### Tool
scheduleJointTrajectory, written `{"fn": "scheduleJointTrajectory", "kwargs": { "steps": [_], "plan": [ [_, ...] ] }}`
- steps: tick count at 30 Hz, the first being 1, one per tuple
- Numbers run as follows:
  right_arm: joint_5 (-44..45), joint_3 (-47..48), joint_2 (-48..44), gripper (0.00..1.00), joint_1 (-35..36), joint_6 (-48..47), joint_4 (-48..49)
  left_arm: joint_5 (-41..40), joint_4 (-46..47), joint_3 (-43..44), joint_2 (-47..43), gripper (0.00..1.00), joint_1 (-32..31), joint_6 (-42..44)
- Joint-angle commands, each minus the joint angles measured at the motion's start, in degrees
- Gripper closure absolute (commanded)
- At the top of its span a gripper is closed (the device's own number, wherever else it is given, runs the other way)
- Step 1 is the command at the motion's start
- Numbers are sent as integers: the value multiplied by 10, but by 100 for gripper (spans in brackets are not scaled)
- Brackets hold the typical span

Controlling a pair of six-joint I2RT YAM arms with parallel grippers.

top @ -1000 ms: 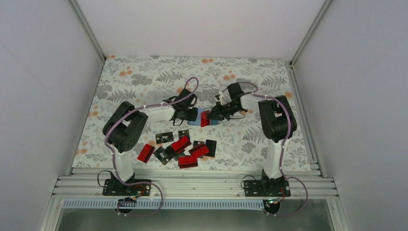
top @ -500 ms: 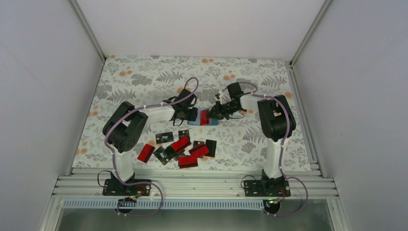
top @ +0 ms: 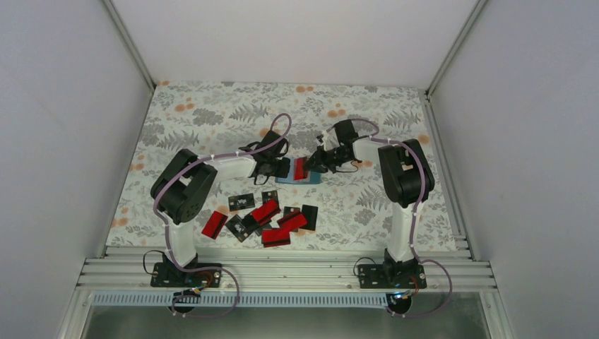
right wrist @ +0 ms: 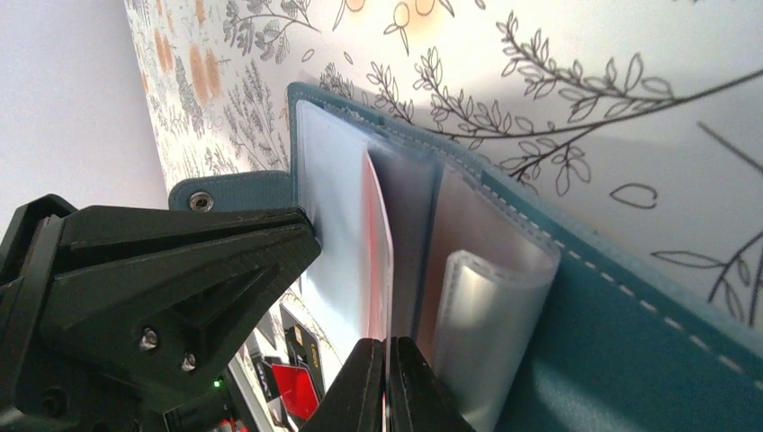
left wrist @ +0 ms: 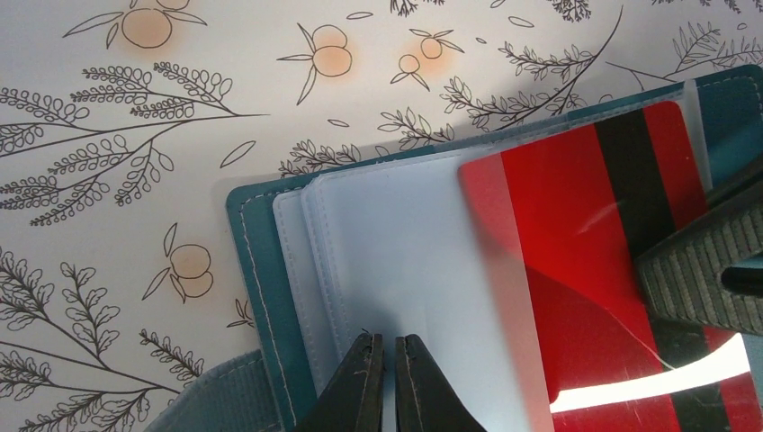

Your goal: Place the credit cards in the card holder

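Observation:
The teal card holder (top: pixel 309 180) lies open mid-table, its clear sleeves (left wrist: pixel 396 243) fanned out. My left gripper (left wrist: pixel 389 346) is shut on one sleeve close to its left edge and pins it down. My right gripper (right wrist: pixel 387 346) is shut on a red credit card (right wrist: pixel 379 225) with a black stripe (left wrist: pixel 576 234). That card stands on edge, partly slid under a clear sleeve of the card holder (right wrist: pixel 630 351). In the top view the left gripper (top: pixel 282 169) and right gripper (top: pixel 311 165) face each other across the holder. Several more credit cards (top: pixel 268 215), red and black, lie scattered nearer the arm bases.
The floral table mat (top: pixel 212 120) is ringed by white walls and metal rails. The loose card pile sits between the two arm bases, just near of the holder. A curled clear sleeve (right wrist: pixel 486 315) bulges to the right of the held card.
My right gripper has edged a little left and farther away, carrying the red card deeper over the holder. The left gripper has stayed in place on the sleeve.

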Motion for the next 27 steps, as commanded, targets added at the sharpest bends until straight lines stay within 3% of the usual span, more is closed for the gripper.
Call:
{"fn": "scheduleJointTrajectory", "kwargs": {
  "steps": [1, 27],
  "plan": [
    [32, -3, 4, 96, -5, 7, 21, 1, -19, -15, 8, 95, -1, 5],
    [16, -84, -16, 96, 5, 101, 127, 3, -7, -27, 1, 95, -1, -11]
  ]
}}
